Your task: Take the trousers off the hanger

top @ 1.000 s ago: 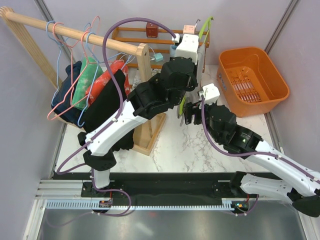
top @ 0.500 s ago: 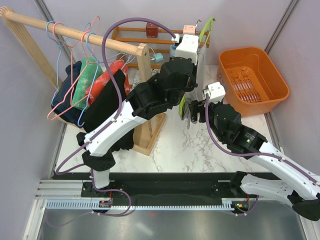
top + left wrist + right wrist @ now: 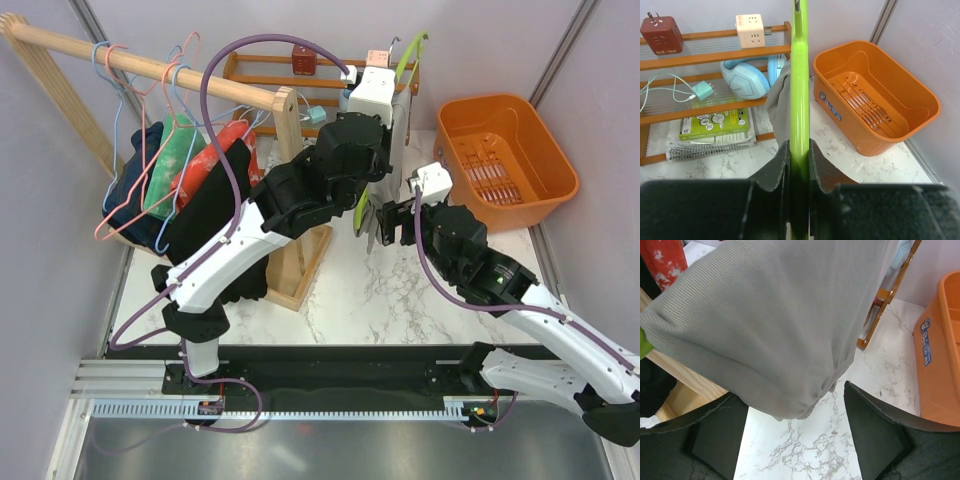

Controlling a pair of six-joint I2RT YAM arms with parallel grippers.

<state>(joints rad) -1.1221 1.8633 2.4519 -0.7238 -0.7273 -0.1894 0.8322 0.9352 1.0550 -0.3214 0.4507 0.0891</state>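
Hanging over the table's [image 3: 385, 295] far middle, the trousers [image 3: 775, 325] drape down from the hanger [image 3: 799, 100], which the left claw [image 3: 799, 161] clamps edge-on, and their hem dips between the nearer right claw's [image 3: 795, 437] spread jaws, with bare table beneath for pulling down.
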